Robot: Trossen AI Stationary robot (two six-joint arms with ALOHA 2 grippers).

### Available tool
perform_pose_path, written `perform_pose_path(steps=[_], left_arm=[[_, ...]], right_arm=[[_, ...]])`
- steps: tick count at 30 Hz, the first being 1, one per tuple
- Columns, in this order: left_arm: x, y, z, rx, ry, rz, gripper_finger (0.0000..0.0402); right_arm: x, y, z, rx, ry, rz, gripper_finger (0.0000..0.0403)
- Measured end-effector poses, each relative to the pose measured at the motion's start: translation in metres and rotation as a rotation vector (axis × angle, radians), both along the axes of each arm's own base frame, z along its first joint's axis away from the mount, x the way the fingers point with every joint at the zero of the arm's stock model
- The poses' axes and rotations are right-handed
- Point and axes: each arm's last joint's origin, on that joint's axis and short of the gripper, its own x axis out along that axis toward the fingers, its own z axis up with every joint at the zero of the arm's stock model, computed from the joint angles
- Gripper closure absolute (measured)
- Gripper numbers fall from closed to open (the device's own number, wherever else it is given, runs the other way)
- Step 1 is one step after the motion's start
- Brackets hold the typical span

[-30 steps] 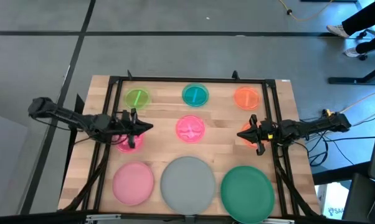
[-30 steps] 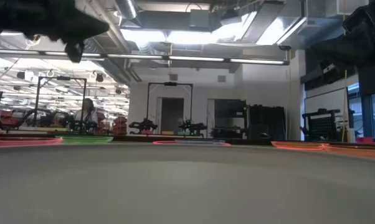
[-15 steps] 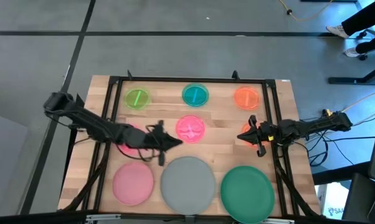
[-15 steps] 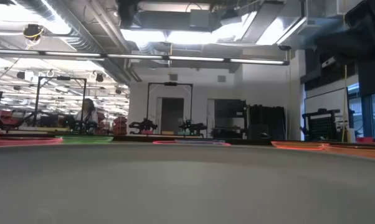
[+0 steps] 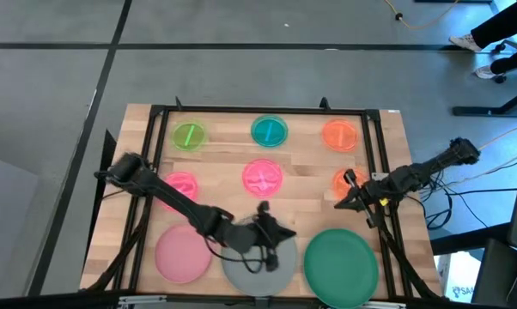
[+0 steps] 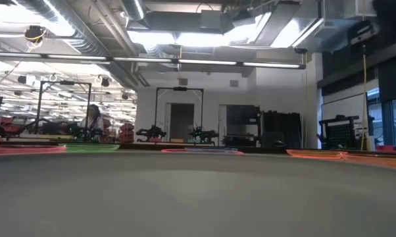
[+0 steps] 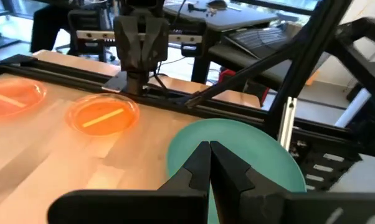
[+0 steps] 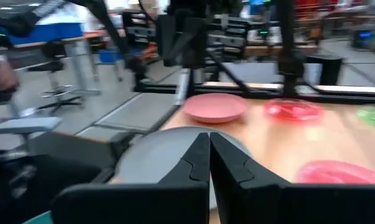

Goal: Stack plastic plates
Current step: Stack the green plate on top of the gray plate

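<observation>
plastic plates spread flat over the wooden table (image 5: pixel 387 137), none stacked yet: three large ones along the near edge, large pink plate (image 5: pixel 183 252), grey plate (image 5: pixel 257 257), dark green plate (image 5: pixel 342 260); small lime plate (image 5: pixel 188 136), teal plate (image 5: pixel 269 131) and orange plate (image 5: pixel 339 134) along the far row; small pink plate (image 5: pixel 262 176) mid-table, another pink one (image 5: pixel 183 184) to its left, a second orange one (image 5: pixel 344 180) to its right.

left gripper (image 5: pixel 286 232) out over the far-right part of the grey plate, fingers (image 7: pixel 203 163) pressed together with no gap, holding nothing. right gripper (image 5: pixel 343 202) beside the second orange plate, just off its near edge, fingers (image 8: pixel 206 158) likewise pinched together and empty.

probably still choosing a first plate to lift. to do it well: spread the fingers before coming down, since closed tips would only push a plate along the wood. approach a rim from the side, low and slightly tilted, one finger under the lip and one on top; thin translucent plates likely slide and flex, so grip gently and near the edge. sensible to build on a large plate as base and set smaller ones centred on it. keep both arms well apart over the middle, as the left already reaches across toward the right side.
</observation>
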Motion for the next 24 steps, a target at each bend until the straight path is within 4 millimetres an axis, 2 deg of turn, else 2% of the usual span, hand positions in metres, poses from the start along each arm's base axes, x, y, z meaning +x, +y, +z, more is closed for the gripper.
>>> perform_pose_path(steps=[6, 13, 18, 24], left_arm=[[0.045, -0.025, -0.005, 0.039, 0.035, 0.041, 0.0401], [0.087, -0.044, -0.022, 0.046, -0.003, 0.047, 0.0401], [0.106, -0.042, -0.036, -0.048, -0.058, 0.016, 0.0401], [0.115, -0.025, -0.042, -0.118, -0.053, 0.057, 0.0385]], right_arm=[[-0.007, 0.018, 0.001, -0.025, 0.015, 0.107, 0.0401], [-0.018, 0.032, 0.003, -0.066, -0.028, 0.123, 0.0401], [-0.023, 0.036, 0.008, -0.095, -0.102, 0.148, 0.0401], [-0.024, 0.037, 0.010, -0.106, -0.111, 0.157, 0.0401]])
